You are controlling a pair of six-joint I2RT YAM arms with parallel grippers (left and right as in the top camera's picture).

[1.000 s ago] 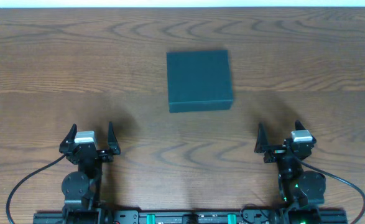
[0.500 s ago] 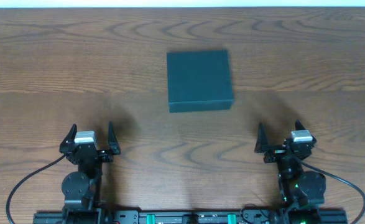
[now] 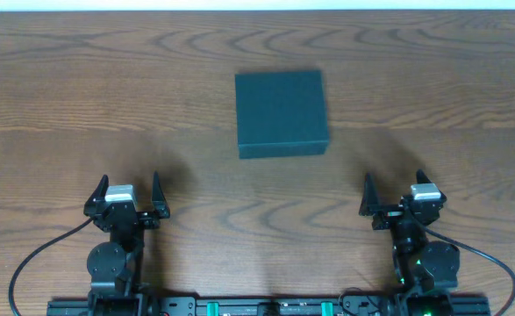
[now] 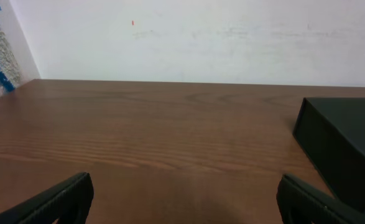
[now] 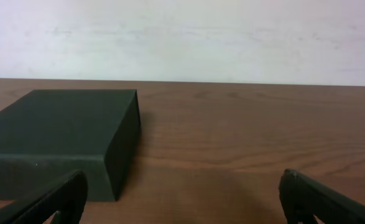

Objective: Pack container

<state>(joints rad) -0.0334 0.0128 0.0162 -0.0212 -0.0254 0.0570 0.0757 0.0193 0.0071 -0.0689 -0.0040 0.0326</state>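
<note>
Container point(image 3: 282, 112): a dark teal square box, lid down, is being shown with plain matte faces; it is being supported by the wooden table point(image 3: 64, 105), at mid-width and toward the far side. Left gripper point(image 3: 129, 181): it is being held low at the near left of the table, aimed toward the far wall point(image 4: 201, 37), with its jaws being held wide and empty. The container is being seen ahead and to its right, well apart, with one corner entering the left wrist view point(image 4: 344, 143). Right gripper point(image 3: 395, 178): it is being held in a mirrored pose at the near right, jaws likewise being held wide and empty. The container is being seen ahead and to its left, well apart from the black fingers point(image 5: 45, 202).
</note>
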